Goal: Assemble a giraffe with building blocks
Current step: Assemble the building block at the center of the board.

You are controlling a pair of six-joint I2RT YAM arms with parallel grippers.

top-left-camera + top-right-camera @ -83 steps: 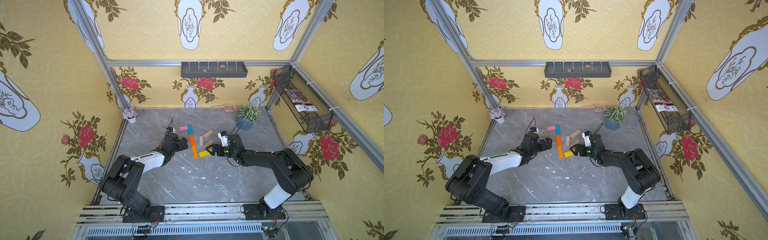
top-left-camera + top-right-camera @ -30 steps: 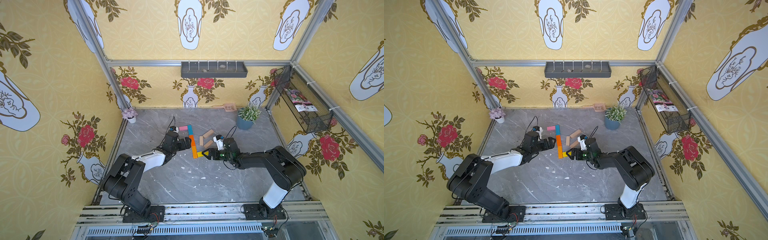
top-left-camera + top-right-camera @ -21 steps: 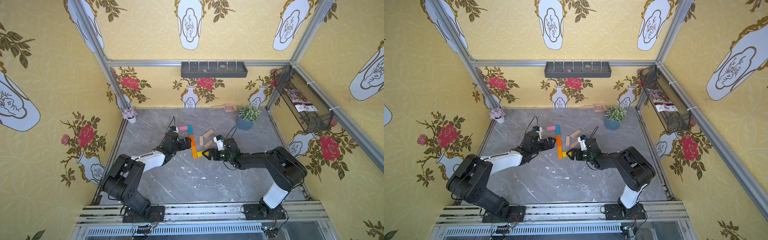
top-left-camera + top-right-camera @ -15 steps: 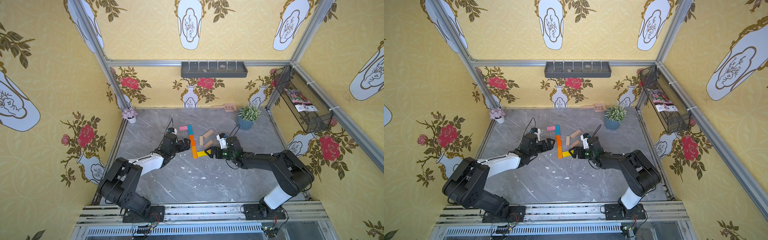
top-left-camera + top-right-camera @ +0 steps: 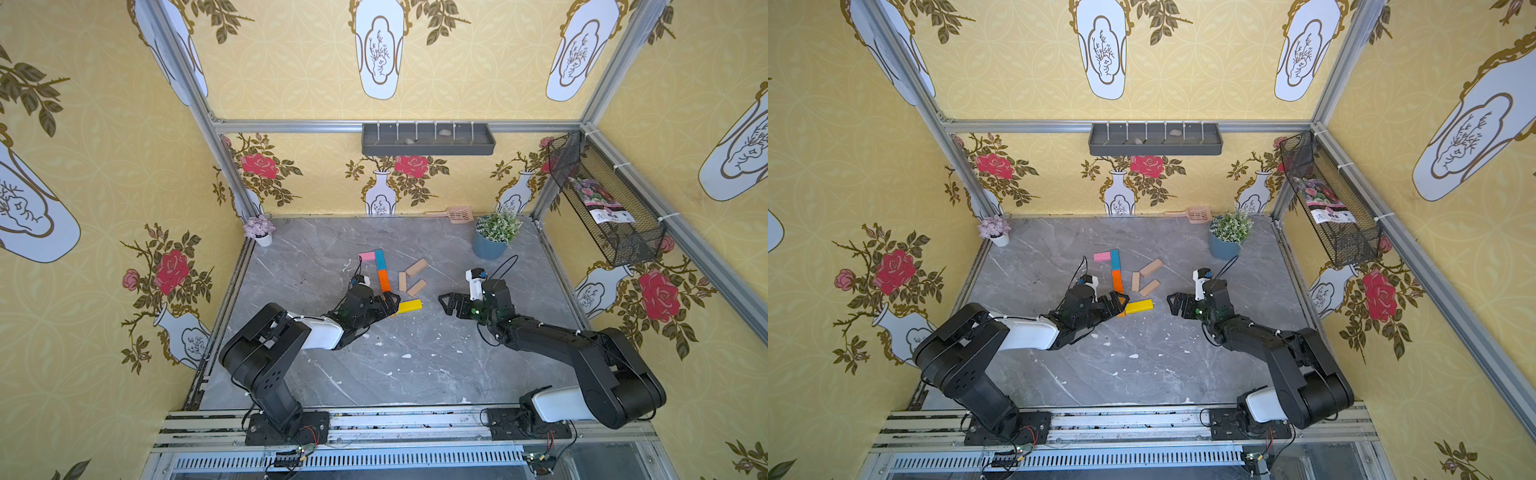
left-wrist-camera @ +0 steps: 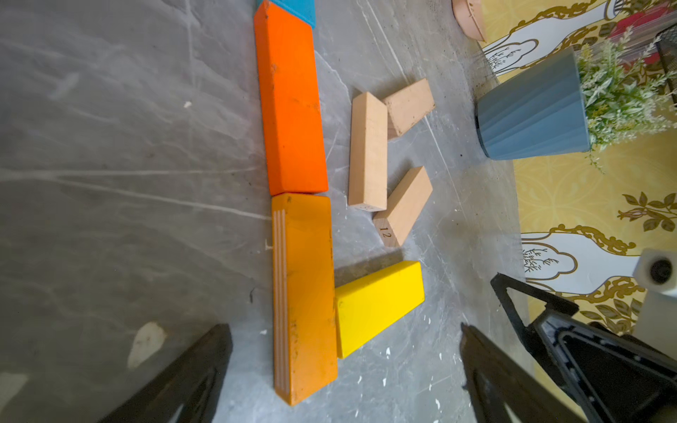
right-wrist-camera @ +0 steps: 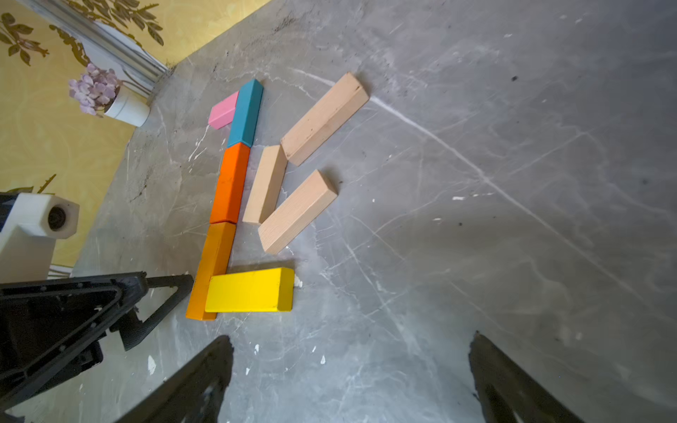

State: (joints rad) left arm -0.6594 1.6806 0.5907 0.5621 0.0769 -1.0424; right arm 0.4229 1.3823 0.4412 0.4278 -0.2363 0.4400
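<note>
1. The left gripper [image 5: 390, 305] has its fingers spread wide and grips nothing. The near end of the amber-orange flat wooden block [image 6: 304, 293] lies between them, with a gap on each side.
2. The yellow flat wooden block [image 6: 377, 307] lies just ahead of those fingers. It is set crosswise, with one end touching the amber block's long side.
3. Beyond the left fingertips the line runs on. The deep orange flat wooden block [image 5: 384, 280] meets the amber one end to end, followed by the teal-blue flat wooden block [image 5: 380, 259]. The small pink flat wooden block [image 5: 366, 256] sits against the blue block's far end, on the side away from the yellow.
4. These five form the giraffe [image 5: 1117, 281], which has no legs yet.
5. The three plain tan wooden blocks [image 7: 265, 183] lie loose and huddled just beside the deep orange block, farther out than both pairs of fingertips. None touches the yellow block.
6. The right gripper [image 5: 444, 305] also has its fingers wide apart and empty, with only the grey marbled tabletop [image 5: 415, 374] between them. The yellow block's free end lies ahead of its fingertips, clearly apart.
</note>
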